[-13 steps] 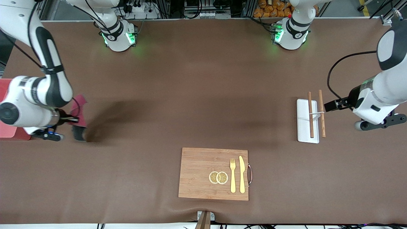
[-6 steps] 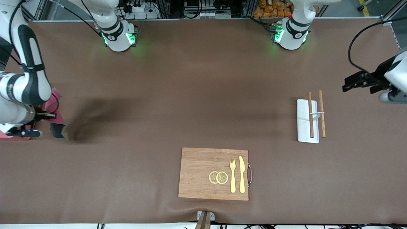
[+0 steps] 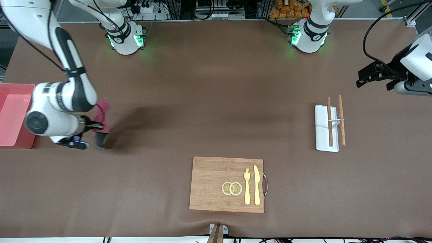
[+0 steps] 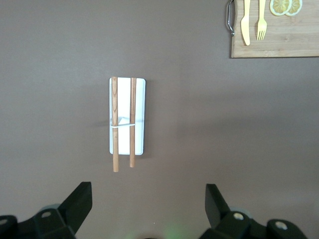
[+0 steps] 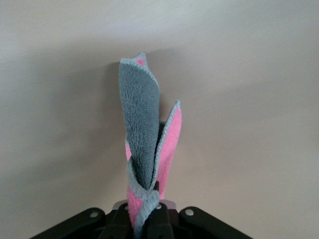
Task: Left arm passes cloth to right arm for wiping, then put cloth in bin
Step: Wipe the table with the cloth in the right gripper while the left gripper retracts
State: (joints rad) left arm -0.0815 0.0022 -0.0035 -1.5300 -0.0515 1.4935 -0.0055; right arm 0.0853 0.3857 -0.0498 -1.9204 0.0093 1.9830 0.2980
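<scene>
Back from the bin [image 3: 15, 116], right tool [image 3: 96, 126] pinches cloth [image 3: 102, 118] over brown table [image 3: 209, 101]; left tool [image 3: 366, 76] waits spread

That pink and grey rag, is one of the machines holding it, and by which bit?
Yes: the right gripper pinches the cloth by one bunched end; the rest hangs free. The left gripper is open, empty.

Open left pincer [image 4: 147, 209] above white tray [image 4: 140, 115], two chopsticks [image 4: 132, 122]
</scene>
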